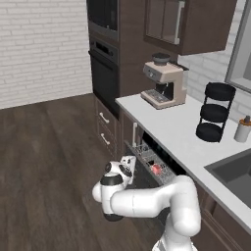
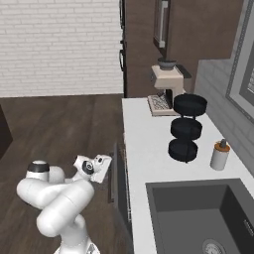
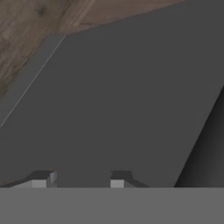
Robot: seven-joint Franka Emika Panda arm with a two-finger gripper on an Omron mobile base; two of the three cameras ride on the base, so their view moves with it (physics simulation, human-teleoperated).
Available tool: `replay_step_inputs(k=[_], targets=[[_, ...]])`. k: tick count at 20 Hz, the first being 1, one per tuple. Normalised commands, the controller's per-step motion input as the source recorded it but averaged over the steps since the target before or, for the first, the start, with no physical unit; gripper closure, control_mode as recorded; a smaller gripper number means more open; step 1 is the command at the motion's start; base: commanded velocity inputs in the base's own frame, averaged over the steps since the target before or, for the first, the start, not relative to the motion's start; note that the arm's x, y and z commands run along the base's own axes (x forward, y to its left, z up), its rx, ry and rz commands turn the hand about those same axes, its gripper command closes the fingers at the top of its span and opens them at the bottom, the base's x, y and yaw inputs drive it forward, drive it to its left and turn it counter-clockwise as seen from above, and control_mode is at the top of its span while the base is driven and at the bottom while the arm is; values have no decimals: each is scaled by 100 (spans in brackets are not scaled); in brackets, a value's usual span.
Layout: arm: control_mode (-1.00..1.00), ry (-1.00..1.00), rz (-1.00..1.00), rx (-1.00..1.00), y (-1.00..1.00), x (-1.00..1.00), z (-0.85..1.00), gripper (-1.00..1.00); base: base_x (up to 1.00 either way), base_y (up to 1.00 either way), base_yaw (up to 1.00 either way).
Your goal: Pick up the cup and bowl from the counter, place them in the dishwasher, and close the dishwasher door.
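Door [image 3: 113, 100]: flat, stiff, slick panel; push its free edge. Tool [image 3: 81, 180] half-spread, empty, just over door.

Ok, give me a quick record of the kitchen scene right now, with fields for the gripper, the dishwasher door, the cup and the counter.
gripper: jaws part open, holding nothing, close over the dishwasher door
dishwasher door: flat dark grey panel, partly raised beside the arm, not shut
dishwasher: rack visible inside
cup: pinkish red, sitting in the rack
bowl: cannot make it out in the rack
counter: holds an espresso machine, a black three-tier stand and a dispenser bottle
sink: dark grey, inset in the counter
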Motion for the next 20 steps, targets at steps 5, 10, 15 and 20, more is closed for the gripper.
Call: replay_step_inputs(k=[5,10,15,20], targets=[[-100,0,0,-4,-100,19,-100,-100,0,0,0],[-100,0,0,0,-100,31,-100,-100,0,0,0],[-100,0,0,0,-100,37,-100,-100,0,0,0],[-100,0,0,0,-100,32,-99,-100,0,0,0]])
